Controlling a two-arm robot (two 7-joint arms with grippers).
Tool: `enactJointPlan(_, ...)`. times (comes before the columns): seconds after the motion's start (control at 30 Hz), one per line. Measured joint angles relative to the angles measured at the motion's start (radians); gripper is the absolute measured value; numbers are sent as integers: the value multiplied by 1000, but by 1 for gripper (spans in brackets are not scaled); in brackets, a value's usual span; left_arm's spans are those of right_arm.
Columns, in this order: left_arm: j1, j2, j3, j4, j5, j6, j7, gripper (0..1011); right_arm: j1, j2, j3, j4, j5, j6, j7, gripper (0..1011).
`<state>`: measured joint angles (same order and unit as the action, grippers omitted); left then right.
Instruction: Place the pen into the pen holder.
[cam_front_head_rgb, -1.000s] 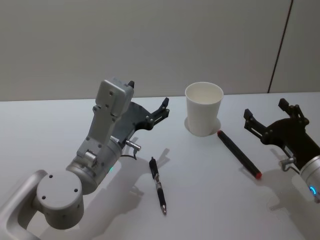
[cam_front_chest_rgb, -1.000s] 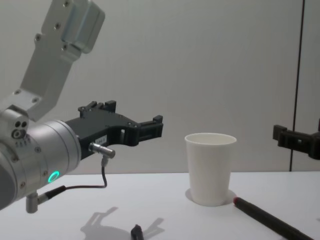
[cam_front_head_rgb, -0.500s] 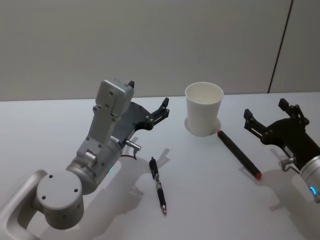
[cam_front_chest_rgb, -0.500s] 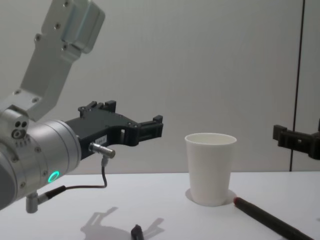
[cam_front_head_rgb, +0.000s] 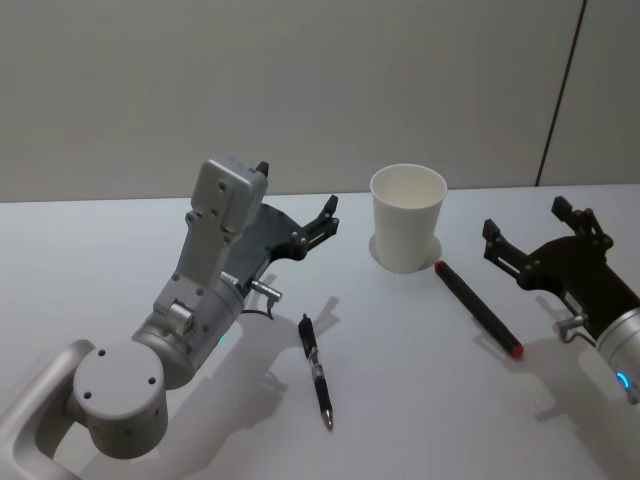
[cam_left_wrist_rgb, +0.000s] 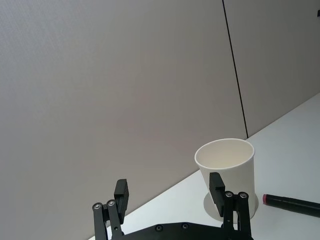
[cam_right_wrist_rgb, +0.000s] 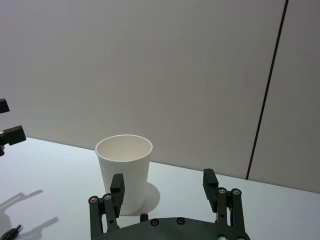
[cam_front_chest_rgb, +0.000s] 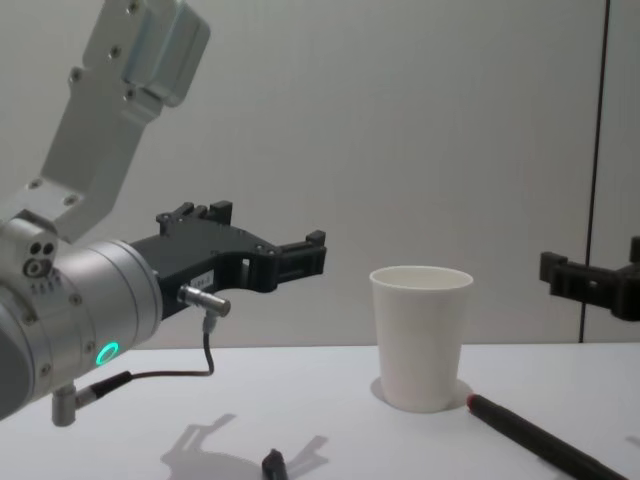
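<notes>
Surface: plain white table (cam_front_head_rgb: 90, 240), matte, with soft shadows of the arms lying on it. Room: bare grey-beige wall (cam_front_head_rgb: 250, 80) close behind the table, broken by one thin dark vertical seam (cam_front_head_rgb: 562, 90) to the right of the pen holder.

Pen holder (cam_front_head_rgb: 407, 232): white paper cup, stood upright toward the back of the table, mouth up.

Red-tipped marker (cam_front_head_rgb: 477, 308): lay flat on the table. One end was just beside the holder's base on its right, and the dark body ran away from the holder, toward the robot and rightward. Whether that end touched the base, could not tell.

Black pen (cam_front_head_rgb: 316, 370): lay flat on the table, left of the holder and nearer the robot, well apart from it, with its metal tip pointing away from the holder.

Left gripper (cam_front_head_rgb: 296, 187): hung off the table to the left of the holder, at about rim height, aimed toward the holder. Its fingers were spread wide and empty.

Right gripper (cam_front_head_rgb: 524, 217): hung off the table to the right of the holder, beyond the marker. Its fingers were likewise spread and carried nothing.
</notes>
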<state>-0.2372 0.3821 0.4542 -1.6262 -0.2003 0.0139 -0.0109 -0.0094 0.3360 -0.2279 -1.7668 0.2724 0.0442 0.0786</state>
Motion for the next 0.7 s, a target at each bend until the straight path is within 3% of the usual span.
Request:
enactJointPlan(0.37,0,0,0,0,0,0,0,1001,32,-12,-10,16,-53,50,40,1001)
enactJointPlan(0.7,0,0,0,0,0,0,0,1001,87,-29,-8,55,-73,159,70,1000)
